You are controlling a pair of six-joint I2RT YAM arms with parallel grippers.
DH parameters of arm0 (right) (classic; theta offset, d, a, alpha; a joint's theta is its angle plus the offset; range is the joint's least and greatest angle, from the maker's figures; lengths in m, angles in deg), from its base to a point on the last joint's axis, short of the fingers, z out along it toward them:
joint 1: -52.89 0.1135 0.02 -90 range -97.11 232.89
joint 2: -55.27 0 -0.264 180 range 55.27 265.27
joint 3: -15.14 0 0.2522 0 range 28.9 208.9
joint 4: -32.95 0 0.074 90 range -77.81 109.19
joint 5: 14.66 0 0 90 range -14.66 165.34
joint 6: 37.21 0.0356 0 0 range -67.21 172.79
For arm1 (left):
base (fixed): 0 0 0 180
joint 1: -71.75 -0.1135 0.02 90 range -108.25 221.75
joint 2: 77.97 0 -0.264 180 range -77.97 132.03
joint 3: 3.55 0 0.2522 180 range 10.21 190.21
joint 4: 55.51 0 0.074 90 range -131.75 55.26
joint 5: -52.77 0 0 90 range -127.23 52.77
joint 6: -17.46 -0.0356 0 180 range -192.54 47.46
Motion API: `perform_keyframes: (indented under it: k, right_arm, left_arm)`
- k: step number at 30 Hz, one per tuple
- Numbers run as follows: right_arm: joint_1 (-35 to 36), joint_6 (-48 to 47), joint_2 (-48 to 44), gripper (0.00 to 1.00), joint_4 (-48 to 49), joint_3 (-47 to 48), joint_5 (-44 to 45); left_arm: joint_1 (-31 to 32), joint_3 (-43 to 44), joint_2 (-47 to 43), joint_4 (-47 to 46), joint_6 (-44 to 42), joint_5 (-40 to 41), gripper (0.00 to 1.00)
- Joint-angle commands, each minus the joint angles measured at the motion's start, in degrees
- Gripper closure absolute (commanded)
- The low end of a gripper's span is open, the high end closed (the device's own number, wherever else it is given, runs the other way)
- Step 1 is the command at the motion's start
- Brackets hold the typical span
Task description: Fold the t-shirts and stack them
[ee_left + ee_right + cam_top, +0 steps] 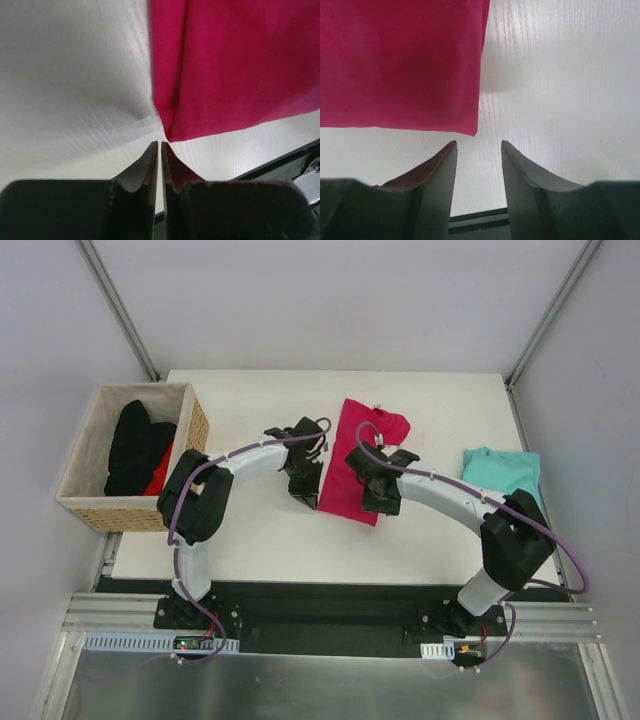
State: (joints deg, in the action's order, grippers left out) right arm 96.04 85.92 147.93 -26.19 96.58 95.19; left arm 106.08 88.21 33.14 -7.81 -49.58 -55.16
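Pink tee (345,452) prob. folded; teal tee (505,470) apart.

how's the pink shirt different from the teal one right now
The pink shirt is magenta; the teal shirt is turquoise. The pink shirt is laid out as a long narrow strip; the teal shirt is a shorter, squarish bundle. The pink shirt lies mid-table; the teal shirt sits at the right edge. Both rest on the white table, apart and not stacked.
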Motion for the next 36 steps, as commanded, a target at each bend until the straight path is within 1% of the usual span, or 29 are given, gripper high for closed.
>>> perform_keyframes:
  k: [1,11,17,19,24,30,36]
  right_arm:
    - [1.7,4.1,-1.3,0.56,-2.5,-0.5,2.6]
    - [3.3,3.9,1.3,0.56,-1.7,0.5,1.7]
    - [4.0,3.6,1.9,0.56,-1.4,0.5,0.8]
    - [4.1,3.4,2.3,0.55,-1.3,0.9,0.6]
    - [4.2,3.2,2.6,0.56,-1.4,1.6,0.6]
    - [4.5,3.4,2.8,0.55,-1.1,0.8,0.3]
    - [4.7,3.3,3.1,0.55,-0.7,-0.3,-0.1]
  left_arm:
    - [0.7,2.0,-0.2,0.1,-0.6,-1.1,0.94]
    - [0.8,0.9,-1.2,0.0,-0.7,-1.1,0.94]
    - [1.3,0.8,-1.8,-0.1,-0.5,-0.2,0.86]
    - [1.4,0.9,-1.9,-0.1,-0.6,-0.3,0.82]
    - [1.4,1.2,-1.9,-0.1,-0.7,-0.5,0.81]
    - [1.6,1.3,-1.2,-0.1,-0.6,-1.2,0.78]
    - [2.1,3.0,0.1,-0.1,-0.5,-1.7,0.78]
